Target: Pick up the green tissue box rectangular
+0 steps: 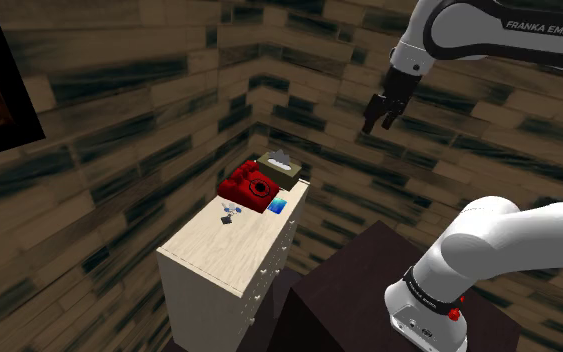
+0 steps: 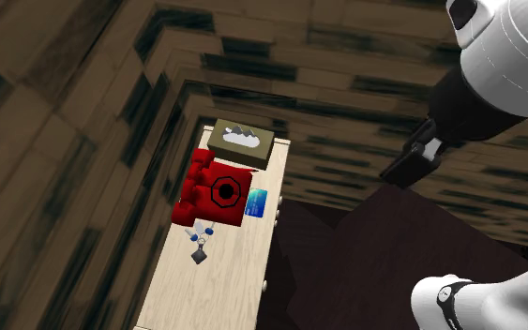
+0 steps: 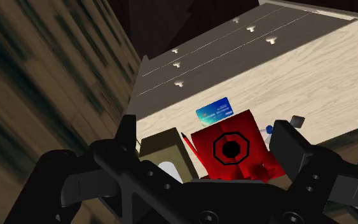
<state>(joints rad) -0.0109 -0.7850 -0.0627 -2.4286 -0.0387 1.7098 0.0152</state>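
The tissue box (image 1: 281, 167) is olive-green with white tissue poking from its top. It stands at the far end of the pale dresser top (image 1: 214, 252), near the wall corner. In the second exterior view the tissue box (image 2: 241, 143) sits just beyond a red telephone (image 2: 217, 192). My gripper (image 1: 375, 124) hangs in the air, well above the dresser and off to the shoulder view's right, open and empty. In the wrist view my gripper (image 3: 205, 128) has its fingers apart, and the tissue box (image 3: 165, 148) lies close by one black finger (image 3: 128, 130), beside the telephone (image 3: 231, 149).
A red telephone (image 1: 252, 187), a blue card (image 1: 279, 207) and a small bunch of keys (image 1: 231, 212) share the dresser top. Drawer knobs (image 3: 179, 83) line the dresser front. Wood-plank walls close in behind; the dark stand (image 1: 359, 290) is at lower right.
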